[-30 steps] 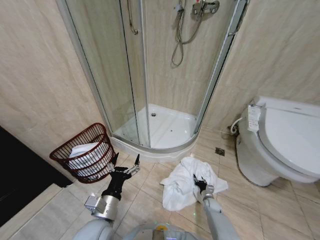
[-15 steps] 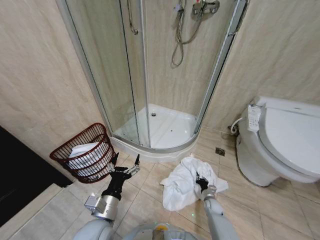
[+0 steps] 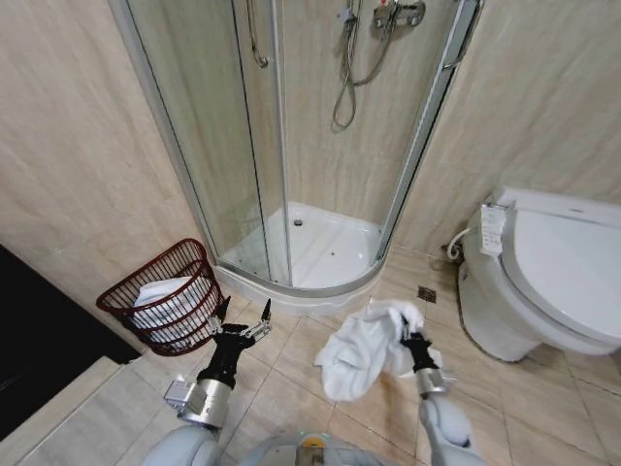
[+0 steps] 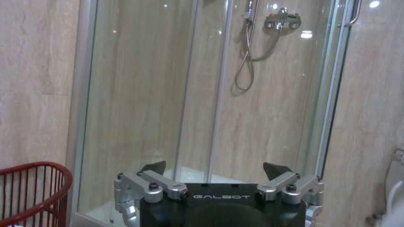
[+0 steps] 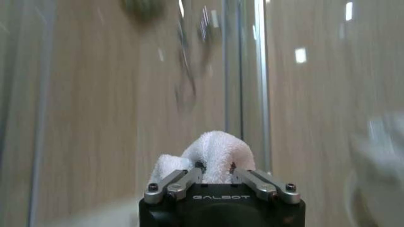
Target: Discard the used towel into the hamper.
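Note:
The white used towel [image 3: 364, 349] hangs partly off the floor in a bunch, with my right gripper [image 3: 409, 335] shut on its upper fold. In the right wrist view the towel [image 5: 211, 156] bulges up between the closed fingers [image 5: 189, 176]. The hamper [image 3: 146, 291], a dark red wire basket holding white cloth, tilts against the wall at the left; its rim [image 4: 31, 170] is in the left wrist view too. My left gripper [image 3: 241, 325] hovers open just right of the hamper, and its spread fingers [image 4: 154, 168] hold nothing.
A glass corner shower [image 3: 310, 194] with a raised white tray fills the middle. A toilet [image 3: 553, 282] stands at the right. Bare tiled floor [image 3: 291, 383] lies between the towel and the hamper. A dark opening [image 3: 29, 340] is at the far left.
My right gripper has risen and moved slightly right, lifting part of the towel off the floor. The left arm and the hamper have stayed put.

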